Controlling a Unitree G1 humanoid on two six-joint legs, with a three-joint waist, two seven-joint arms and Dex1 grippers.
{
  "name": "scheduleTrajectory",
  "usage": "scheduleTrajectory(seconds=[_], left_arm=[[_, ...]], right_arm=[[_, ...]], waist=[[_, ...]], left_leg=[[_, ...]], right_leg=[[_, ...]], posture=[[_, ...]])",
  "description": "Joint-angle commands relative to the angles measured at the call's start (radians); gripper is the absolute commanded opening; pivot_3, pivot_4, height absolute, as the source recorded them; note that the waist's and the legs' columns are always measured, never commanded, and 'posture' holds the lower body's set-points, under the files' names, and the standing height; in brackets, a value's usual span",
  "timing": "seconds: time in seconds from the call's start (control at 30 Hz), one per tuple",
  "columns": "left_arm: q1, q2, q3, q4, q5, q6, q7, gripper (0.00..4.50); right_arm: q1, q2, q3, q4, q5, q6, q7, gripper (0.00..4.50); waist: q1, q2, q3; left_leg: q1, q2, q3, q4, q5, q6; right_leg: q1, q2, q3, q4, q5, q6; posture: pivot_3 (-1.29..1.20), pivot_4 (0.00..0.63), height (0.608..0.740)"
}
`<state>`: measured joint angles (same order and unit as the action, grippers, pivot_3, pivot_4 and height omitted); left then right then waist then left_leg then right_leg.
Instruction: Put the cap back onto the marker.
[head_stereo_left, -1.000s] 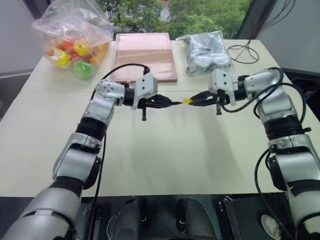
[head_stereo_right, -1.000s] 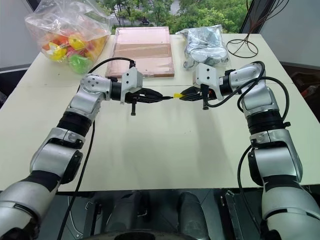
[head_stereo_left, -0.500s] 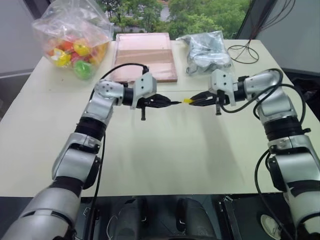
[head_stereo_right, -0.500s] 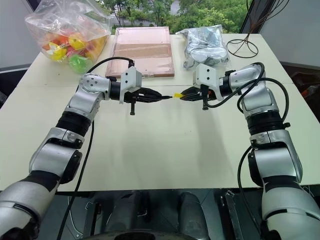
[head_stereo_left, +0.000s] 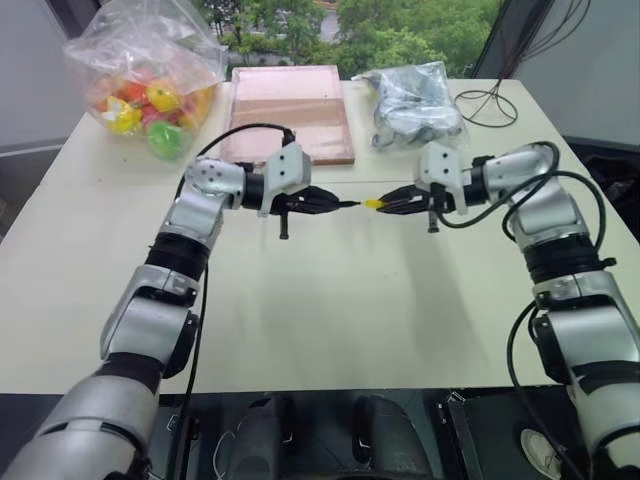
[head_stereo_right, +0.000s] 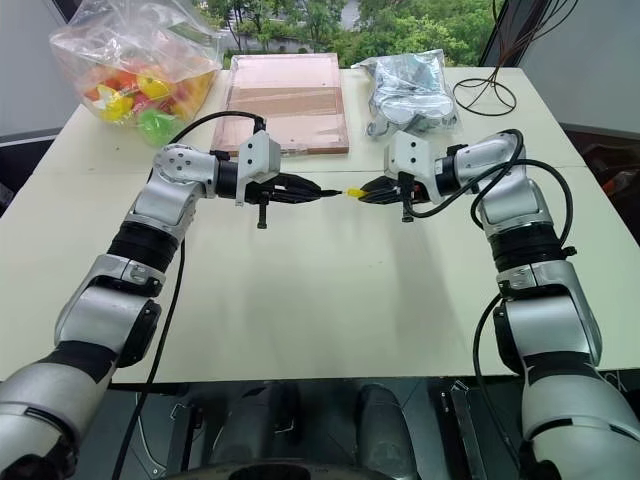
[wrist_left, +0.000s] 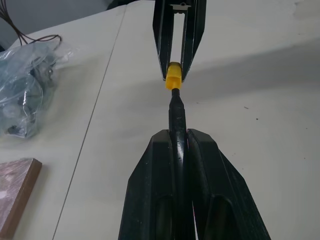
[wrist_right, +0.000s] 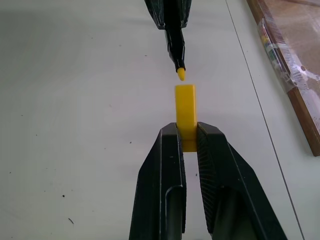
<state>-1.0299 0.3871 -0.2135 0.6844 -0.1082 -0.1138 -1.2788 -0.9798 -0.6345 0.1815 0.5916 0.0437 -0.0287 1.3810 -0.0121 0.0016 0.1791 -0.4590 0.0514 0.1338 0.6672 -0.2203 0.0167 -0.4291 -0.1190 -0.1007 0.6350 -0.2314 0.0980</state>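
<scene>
Compared with a second ago we see almost no change: both arms hold the same pose above the middle of the table, and the marker and the cap sit at the same small gap as before.

The left gripper stays clamped on the marker, whose rear length is buried between the fingers, so we cannot see how long it is. The right gripper stays pinched on the cap, with the cap's back end showing between its black fingers.

In the right wrist view the marker is a slim black stick ending in a small pale yellow tip, pointed straight at the open end of the cap but not touching it. The cap is a short bright yellow piece, jutting out past the fingertips. Both are held in the air, roughly level, tip facing cap, in front of the wooden board that lies near the table's far edge.
</scene>
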Motion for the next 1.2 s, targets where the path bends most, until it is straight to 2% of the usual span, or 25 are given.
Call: scheduleTrajectory(seconds=[0.03, 0.63, 0.93, 1.2], left_arm=[[-0.016, -0.005, 0.019, -0.035, -0.008, -0.001, 0.002, 0.00], [-0.027, -0.045, -0.006, -0.002, 0.039, -0.038, 0.018, 0.00], [-0.041, -0.044, -0.062, 0.022, 0.154, -0.152, 0.034, 0.00], [-0.026, -0.062, -0.070, -0.027, 0.166, -0.167, 0.027, 0.00]], right_arm=[[-0.008, 0.005, -0.011, -0.016, 0.010, -0.007, -0.005, 0.15], [0.021, 0.025, 0.007, -0.120, 0.021, 0.051, 0.008, 0.15], [-0.029, 0.069, 0.031, -0.047, -0.013, 0.041, 0.000, 0.15], [-0.073, 0.133, 0.059, 0.062, -0.062, 0.000, -0.021, 0.15]], waist=[[0.000, 0.000, 0.000], [0.000, 0.000, 0.000], [-0.001, 0.000, 0.000], [0.000, 0.000, 0.000]], left_leg=[[0.000, 0.000, 0.000, 0.000, 0.000, 0.000], [0.000, 0.000, 0.000, 0.000, 0.000, 0.000], [0.000, 0.000, 0.000, 0.000, 0.000, 0.000], [0.000, 0.000, 0.000, 0.000, 0.000, 0.000]], right_leg=[[0.000, 0.000, 0.000, 0.000, 0.000, 0.000], [0.000, 0.000, 0.000, 0.000, 0.000, 0.000], [0.000, 0.000, 0.000, 0.000, 0.000, 0.000], [0.000, 0.000, 0.000, 0.000, 0.000, 0.000]], posture=[[0.00, 0.150, 0.740], [0.00, 0.150, 0.740], [0.00, 0.150, 0.740], [0.00, 0.150, 0.740]])
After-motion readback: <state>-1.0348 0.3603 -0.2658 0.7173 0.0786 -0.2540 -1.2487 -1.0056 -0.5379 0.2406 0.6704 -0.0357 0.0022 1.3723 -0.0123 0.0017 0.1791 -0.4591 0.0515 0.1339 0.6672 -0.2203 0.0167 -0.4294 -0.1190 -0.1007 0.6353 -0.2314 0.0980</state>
